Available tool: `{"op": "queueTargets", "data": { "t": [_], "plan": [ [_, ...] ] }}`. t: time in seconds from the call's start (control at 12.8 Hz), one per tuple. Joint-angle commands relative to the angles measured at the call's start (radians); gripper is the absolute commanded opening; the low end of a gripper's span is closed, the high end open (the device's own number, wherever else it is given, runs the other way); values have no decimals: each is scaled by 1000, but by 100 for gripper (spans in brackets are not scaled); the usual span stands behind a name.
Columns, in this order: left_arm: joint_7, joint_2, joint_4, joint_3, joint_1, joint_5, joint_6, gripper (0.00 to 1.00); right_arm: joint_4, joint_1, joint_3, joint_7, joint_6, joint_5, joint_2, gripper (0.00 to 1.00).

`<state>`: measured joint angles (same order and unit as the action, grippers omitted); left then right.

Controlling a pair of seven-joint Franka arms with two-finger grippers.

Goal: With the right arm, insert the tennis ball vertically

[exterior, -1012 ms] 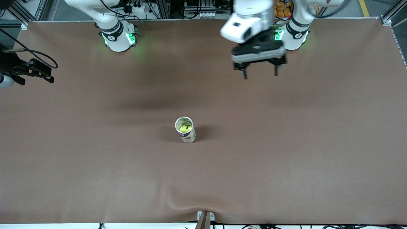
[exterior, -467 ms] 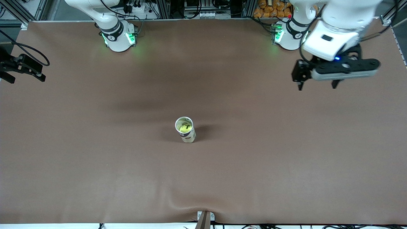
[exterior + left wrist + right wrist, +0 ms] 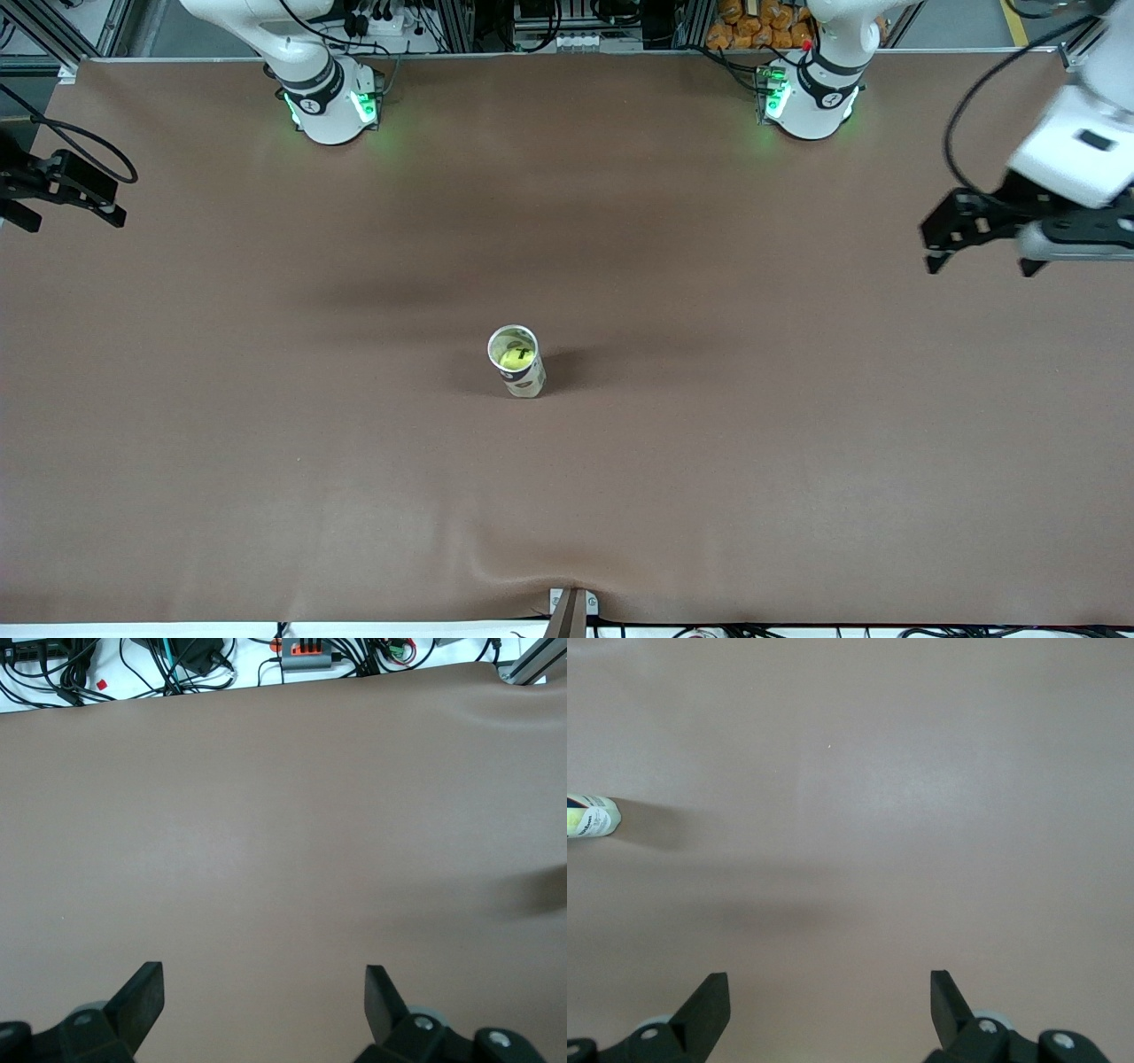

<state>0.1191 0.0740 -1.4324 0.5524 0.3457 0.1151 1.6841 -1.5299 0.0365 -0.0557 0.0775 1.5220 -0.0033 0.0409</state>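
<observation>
We judge the task to be finished, or all but finished: the yellow-green felt tennis ball (image 3: 516, 357) already sits inside the upright white cylindrical can with a dark printed label (image 3: 516, 362), visible through the can's open mouth, and the can stands alone in the middle of the brown cloth-covered surface (image 3: 567, 496). Nothing else seems to be in the can, though from the front view we cannot tell how deep the ball has settled. The right tool (image 3: 58, 190) hangs over the surface's edge at the right arm's end, well apart from the can, with its black fingers (image 3: 704, 1008) spread wide and nothing between them; in the right wrist view the can (image 3: 592, 816) shows small and well off to one side of that tool, not beneath it. The left tool (image 3: 979, 239) is over the surface at the left arm's end, also well apart from the can, fingers (image 3: 142, 994) wide apart and empty, with only bare cloth under it. So neither tool is near the ball or in touch with anything. As we read it, no insertion step is left; what could remain is only for the arms to park, and the can looks steady enough to stay standing untouched.
</observation>
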Motion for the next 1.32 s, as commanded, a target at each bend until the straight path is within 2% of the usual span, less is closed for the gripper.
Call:
{"op": "queueTargets", "data": {
  "t": [0.0,0.78,1.25],
  "plan": [
    [-33,-19,-8,8,39,-28,0,100,28,-10,2,-4,-17,17,-10,100],
    [-35,-10,-13,8,39,-71,-20,100,33,-7,4,-4,-19,17,-10,100],
    [-29,-10,-19,6,47,-61,-115,100,33,-9,4,-4,-17,17,-10,100]
  ]
}}
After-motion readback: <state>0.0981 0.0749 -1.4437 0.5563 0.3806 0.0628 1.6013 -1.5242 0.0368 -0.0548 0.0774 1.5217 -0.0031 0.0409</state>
